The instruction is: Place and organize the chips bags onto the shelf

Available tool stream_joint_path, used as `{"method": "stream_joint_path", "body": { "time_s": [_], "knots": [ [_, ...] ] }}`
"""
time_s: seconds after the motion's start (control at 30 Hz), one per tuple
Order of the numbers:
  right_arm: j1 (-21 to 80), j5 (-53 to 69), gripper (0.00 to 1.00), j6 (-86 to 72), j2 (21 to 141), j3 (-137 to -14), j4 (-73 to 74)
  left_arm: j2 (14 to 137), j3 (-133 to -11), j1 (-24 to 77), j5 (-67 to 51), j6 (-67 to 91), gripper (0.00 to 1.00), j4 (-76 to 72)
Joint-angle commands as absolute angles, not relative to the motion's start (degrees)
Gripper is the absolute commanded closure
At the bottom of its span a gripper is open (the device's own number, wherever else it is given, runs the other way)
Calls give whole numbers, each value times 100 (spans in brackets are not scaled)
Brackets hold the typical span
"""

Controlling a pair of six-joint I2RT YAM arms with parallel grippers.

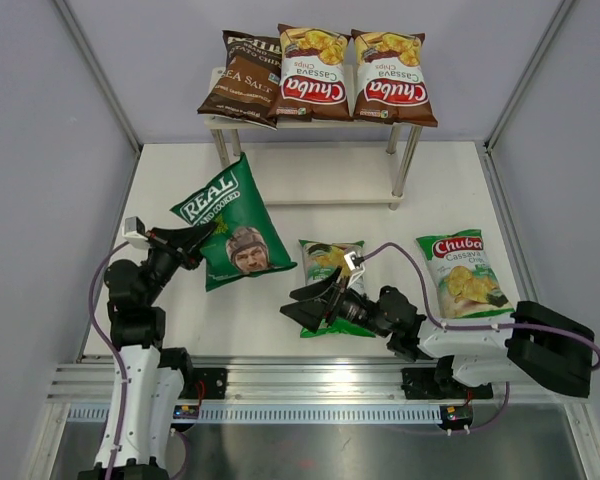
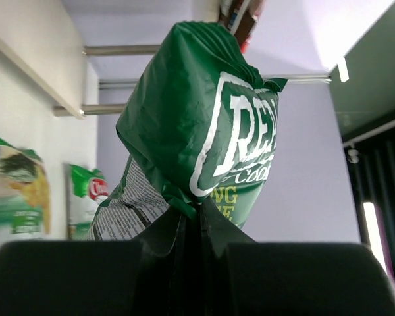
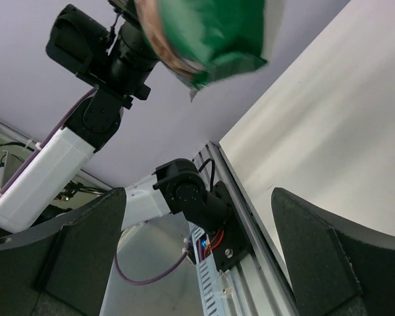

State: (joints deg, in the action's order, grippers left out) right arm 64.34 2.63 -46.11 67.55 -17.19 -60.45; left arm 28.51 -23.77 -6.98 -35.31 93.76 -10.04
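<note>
Left fingers (image 1: 192, 238) pinch edge seam of glossy dark green REAL chips bag with man's face (image 1: 235, 235), raised above white desk (image 1: 380, 225). Carry forward and slide flat onto lower board of cream two-tier shelf (image 1: 320, 186) (top tier looks full). Watch thin silver legs (image 1: 407, 160). Right fingers (image 3: 72, 257) spread wide and hold nothing, over middle green bag (image 1: 325, 258).
</note>
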Motion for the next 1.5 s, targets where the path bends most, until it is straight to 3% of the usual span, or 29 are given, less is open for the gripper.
{"method": "stream_joint_path", "body": {
  "time_s": [0.0,0.2,0.37,0.6,1.0,1.17,1.47],
  "knots": [
    [6758,-527,0,-3982,7329,-1968,-7795,2620,-2830,-475,-3226,10168,99,-1591],
    [7119,-1028,1,-3437,8463,-2627,-8893,2006,-3041,-237,-2831,10450,98,-1003],
    [7418,-1081,0,-2699,8885,-3479,-8930,1811,-3138,-53,-2743,10494,100,-564],
    [7453,-984,1,-2198,8895,-4043,-8930,1705,-3199,140,-2698,10477,100,-325],
    [7444,-2222,1,-1802,8798,-4289,-8912,1354,-3226,404,-2540,10362,100,246],
    [7076,-2154,1,-2450,8429,-4026,-8912,1266,-2875,492,-2549,10389,100,123],
    [6390,-678,1,-3981,8148,-3665,-8903,1371,-2566,527,-2698,10362,100,-316]
  ]
}}
